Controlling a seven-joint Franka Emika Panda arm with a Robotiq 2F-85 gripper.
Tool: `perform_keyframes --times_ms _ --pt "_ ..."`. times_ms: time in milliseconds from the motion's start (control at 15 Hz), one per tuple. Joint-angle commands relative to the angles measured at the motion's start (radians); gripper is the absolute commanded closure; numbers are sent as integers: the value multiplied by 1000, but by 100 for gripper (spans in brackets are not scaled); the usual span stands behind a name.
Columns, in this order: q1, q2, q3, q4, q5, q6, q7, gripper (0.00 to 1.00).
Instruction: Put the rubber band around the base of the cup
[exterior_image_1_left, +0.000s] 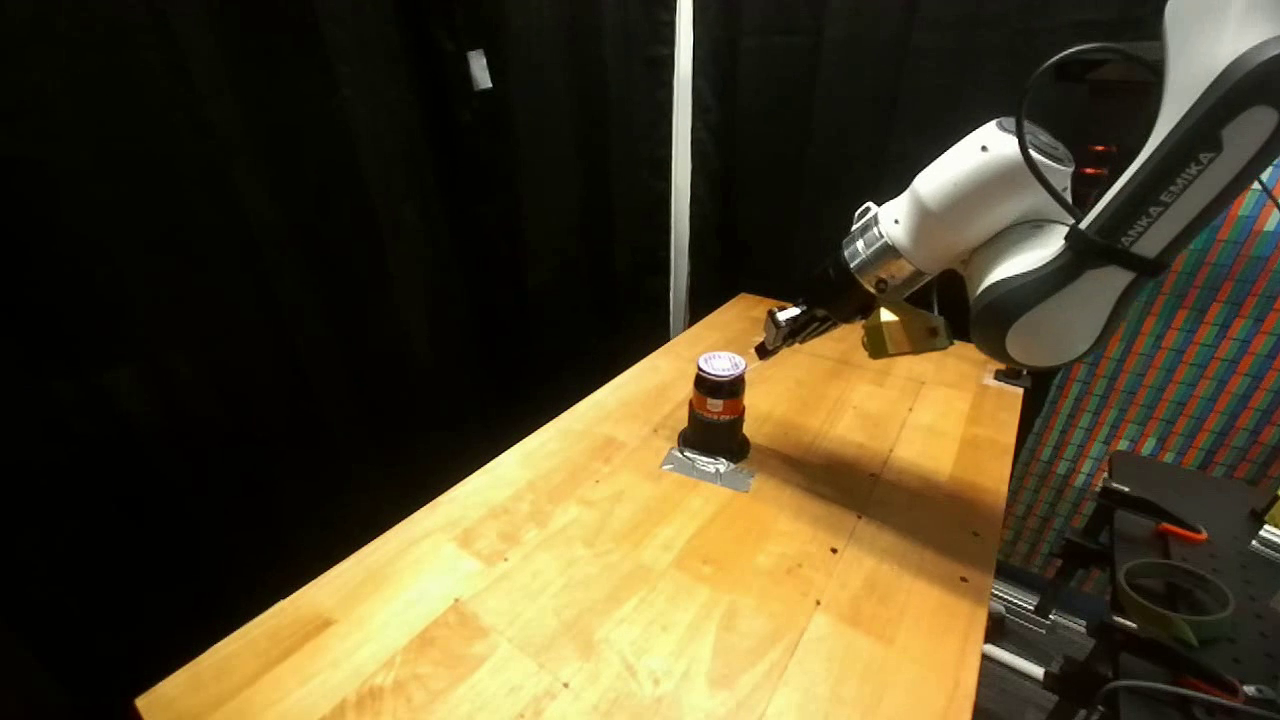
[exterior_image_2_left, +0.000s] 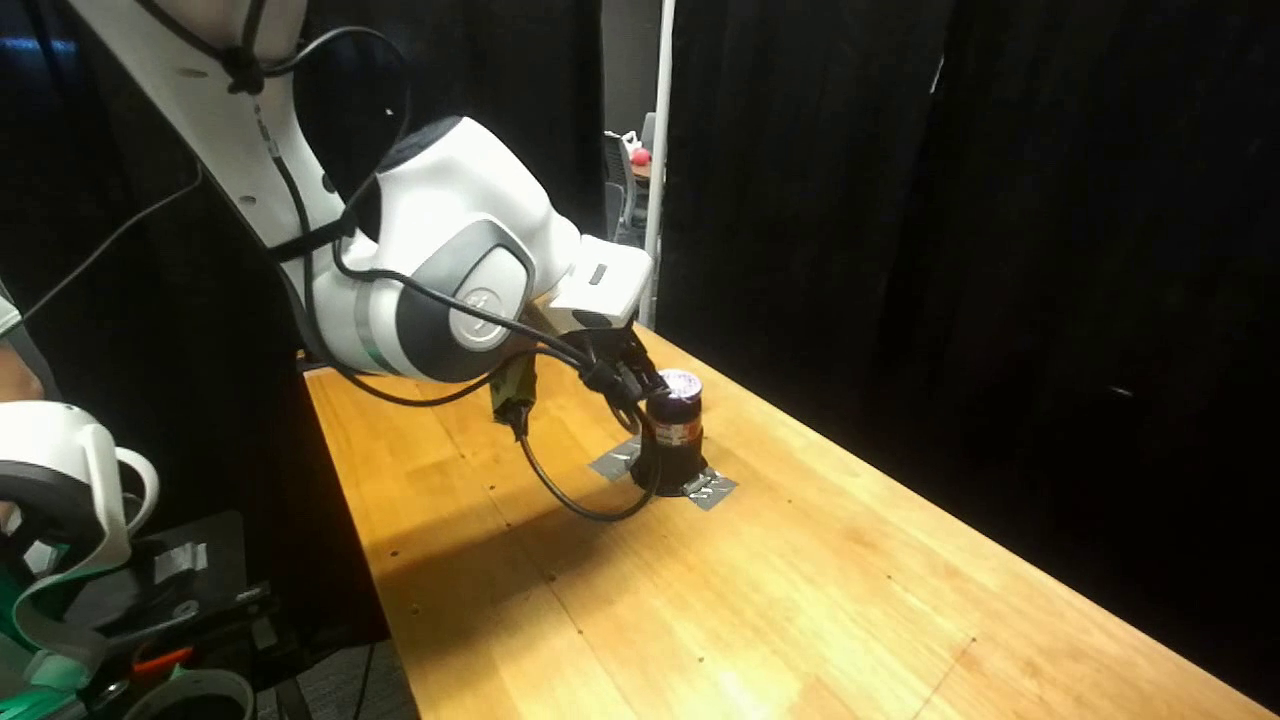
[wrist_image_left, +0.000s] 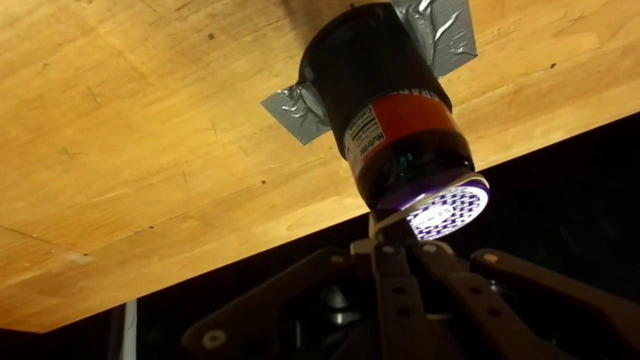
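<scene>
The cup is a dark jar-like cylinder with an orange-red band and a white-purple top. It stands upright in a black holder on the table, and also shows in an exterior view and the wrist view. A tan rubber band lies along the lid's rim and stretches to my gripper, bending round the fingertips. My fingers are close together, right beside the lid. The gripper is at the cup's top edge in both exterior views. The band's far side is hidden.
Grey tape fixes the holder to the wooden table. A black cable hangs from the arm beside the cup. A black cart with a tape roll stands beside the table. Dark curtains hang behind.
</scene>
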Motion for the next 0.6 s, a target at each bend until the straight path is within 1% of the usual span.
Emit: perform_keyframes --times_ms 0,267,333,400,467,533 --pt "118 42 -63 -60 107 143 -9 100" --pt "163 53 -46 -102 150 206 -5 100" --pt "-9 -30 163 -119 237 139 -133 74" --pt "-29 8 187 -91 311 147 -193 73" --pt "-82 8 264 -91 367 148 -236 91" --pt "-120 11 315 -88 408 151 -277 84"
